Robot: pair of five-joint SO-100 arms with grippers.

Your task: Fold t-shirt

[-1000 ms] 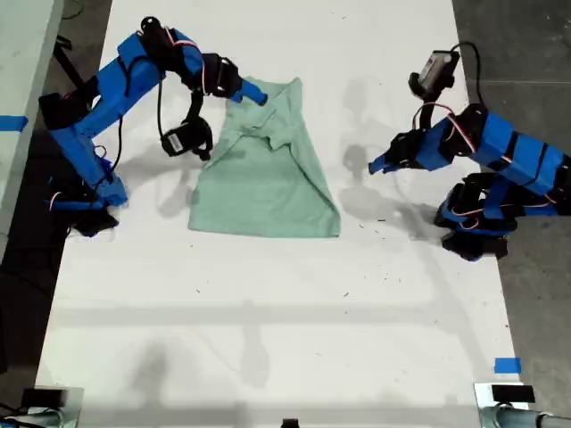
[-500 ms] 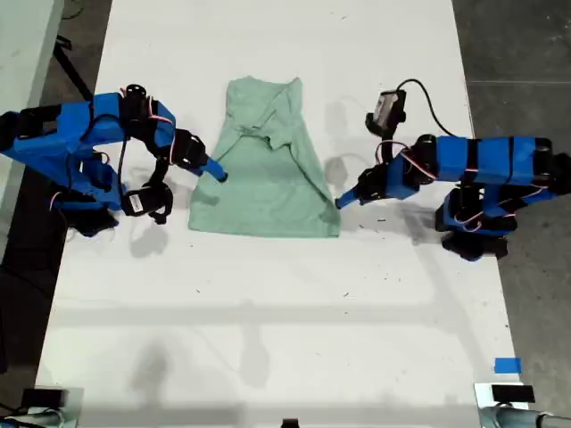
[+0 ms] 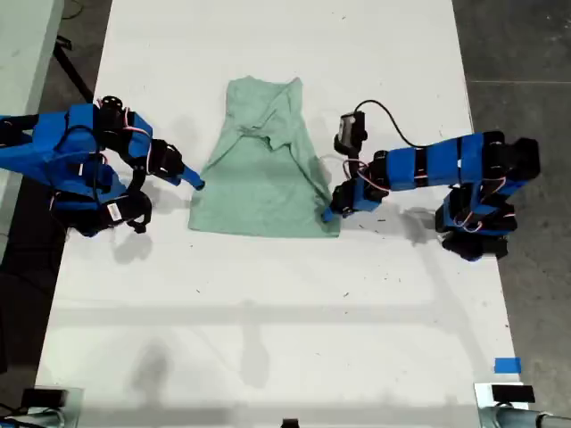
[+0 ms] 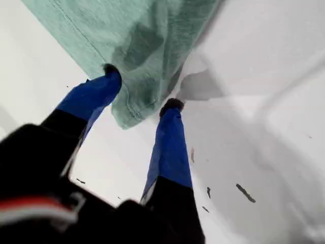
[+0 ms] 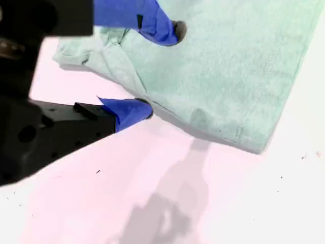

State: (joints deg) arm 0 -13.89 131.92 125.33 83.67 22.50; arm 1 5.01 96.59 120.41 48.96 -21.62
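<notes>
The pale mint-green t-shirt (image 3: 263, 178) lies partly folded on the white table, narrow at the far end and wider at its near hem. My first gripper (image 3: 326, 212) is at the hem corner on the exterior view's right. It stands open, with that corner of the t-shirt (image 4: 142, 30) between the spread fingers of my first gripper (image 4: 142, 87). My second gripper (image 3: 196, 184) is at the shirt's edge on the exterior view's left. It is open too: in its wrist view my second gripper (image 5: 162, 70) has one fingertip over the t-shirt (image 5: 228, 66) and the other at the cloth's edge.
The white table (image 3: 285, 312) runs between dark floor strips at both sides of the exterior view. The arm bases stand at the table's edges on the exterior view's left (image 3: 85, 209) and right (image 3: 473, 232). A piece of blue tape (image 3: 507, 365) sits near the front right corner.
My second gripper has swung from the shirt's far end down to its edge on the exterior view's left. My first gripper has reached in and dropped to the hem corner.
</notes>
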